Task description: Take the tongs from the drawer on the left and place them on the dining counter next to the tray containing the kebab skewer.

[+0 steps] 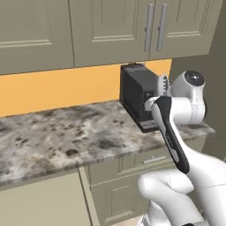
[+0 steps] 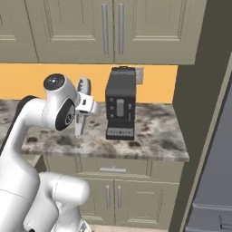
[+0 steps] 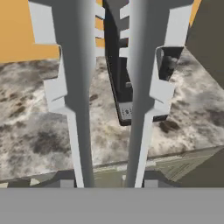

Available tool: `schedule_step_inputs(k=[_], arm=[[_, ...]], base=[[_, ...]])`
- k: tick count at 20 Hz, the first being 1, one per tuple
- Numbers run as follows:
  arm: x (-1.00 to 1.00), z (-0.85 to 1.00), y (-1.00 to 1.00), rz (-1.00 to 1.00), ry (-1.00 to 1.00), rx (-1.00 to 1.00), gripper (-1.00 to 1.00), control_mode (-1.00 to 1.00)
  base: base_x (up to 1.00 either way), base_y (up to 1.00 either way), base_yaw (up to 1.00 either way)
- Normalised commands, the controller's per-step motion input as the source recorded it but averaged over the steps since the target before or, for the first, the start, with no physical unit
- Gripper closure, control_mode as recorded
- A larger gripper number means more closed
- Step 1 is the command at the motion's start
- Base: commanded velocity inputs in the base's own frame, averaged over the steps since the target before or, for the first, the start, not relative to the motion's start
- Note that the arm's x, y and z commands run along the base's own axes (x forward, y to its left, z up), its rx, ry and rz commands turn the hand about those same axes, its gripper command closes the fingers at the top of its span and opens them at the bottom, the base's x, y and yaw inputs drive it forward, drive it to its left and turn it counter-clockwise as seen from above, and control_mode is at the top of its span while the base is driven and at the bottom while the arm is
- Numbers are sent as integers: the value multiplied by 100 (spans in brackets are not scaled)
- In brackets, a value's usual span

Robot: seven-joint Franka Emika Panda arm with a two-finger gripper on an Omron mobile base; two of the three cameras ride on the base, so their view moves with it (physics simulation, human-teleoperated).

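While gripper [image 2: 79, 118] pinches tongs [image 3: 83, 100] upright, both hang just left of coffee machine [image 2: 120, 108], above wall counter [image 2: 154, 140]. Tongs arms fill hand view, tips up. Risk: swinging toward dining counter, long tongs clip machine or cabinets [image 2: 108, 27] overhead; narrow grip lets them pivot, slip out.

The scene was viewed from behind the arm by both base views, forward and down; the granite counter [image 1: 66, 132] and black coffee machine [image 2: 120, 108] were shared. From the hand view, the same machine [image 3: 124, 94] was seen close, mid-frame.
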Motion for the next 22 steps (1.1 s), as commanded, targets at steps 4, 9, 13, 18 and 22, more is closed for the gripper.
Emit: schedule_step_inputs(k=[4, 9, 13, 18, 22], arm=[[0, 0, 0, 0, 0, 0, 100, 100], [0, 0, 0, 0, 0, 0, 100, 100], [0, 0, 0, 0, 0, 0, 100, 100], [0, 0, 0, 0, 0, 0, 100, 100], [0, 0, 0, 0, 0, 0, 100, 100]], base=[[-27, -70, -32], [-2, -78, -28], [0, -70, -13], [-28, -25, -18], [-66, 0, -14]])
